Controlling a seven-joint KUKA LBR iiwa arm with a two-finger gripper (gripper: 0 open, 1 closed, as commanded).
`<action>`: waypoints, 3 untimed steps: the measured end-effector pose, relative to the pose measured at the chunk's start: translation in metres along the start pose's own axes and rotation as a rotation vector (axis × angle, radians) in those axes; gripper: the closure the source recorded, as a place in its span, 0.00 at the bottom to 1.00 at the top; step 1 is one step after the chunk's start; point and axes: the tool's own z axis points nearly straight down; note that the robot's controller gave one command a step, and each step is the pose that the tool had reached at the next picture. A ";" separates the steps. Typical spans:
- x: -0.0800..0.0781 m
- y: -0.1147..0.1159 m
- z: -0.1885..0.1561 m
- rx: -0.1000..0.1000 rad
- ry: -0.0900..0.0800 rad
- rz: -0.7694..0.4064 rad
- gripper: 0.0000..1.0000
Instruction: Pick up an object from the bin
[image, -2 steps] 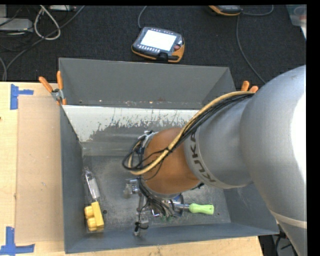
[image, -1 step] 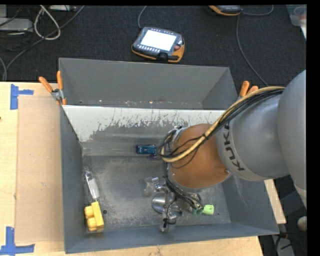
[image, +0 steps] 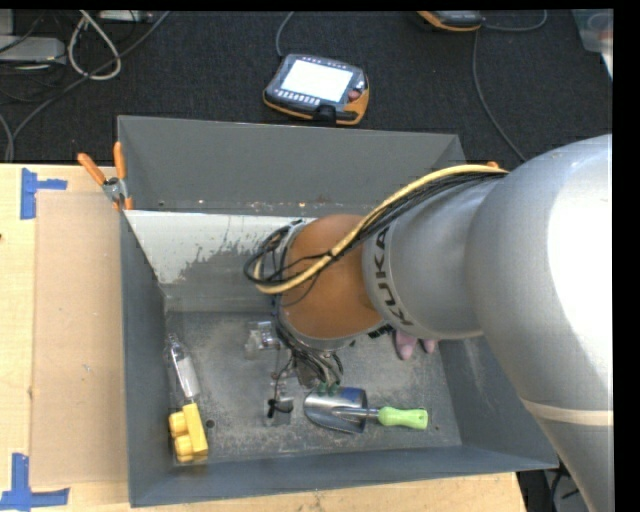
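Observation:
My gripper (image: 281, 401) hangs below the orange wrist cover, low over the bin floor near the front middle. Just to its right lies a small metal scoop (image: 336, 410) with a green handle, the handle pointing right. The scoop's bowl is close beside the gripper, and I cannot tell whether they touch. A small shiny metal piece (image: 261, 339) lies on the floor behind and to the left of the gripper.
A yellow toy brick (image: 188, 435) sits in the front left corner, with a clear tube-like thing (image: 182, 369) just behind it. A pink thing (image: 406, 347) peeks out under the arm at the right. The arm covers the bin's right side.

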 end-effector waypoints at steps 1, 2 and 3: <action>0.005 0.000 0.004 -0.006 -0.004 -0.021 0.00; 0.001 -0.019 0.004 -0.001 -0.002 -0.135 0.00; 0.078 -0.073 -0.003 0.001 -0.013 -0.178 0.00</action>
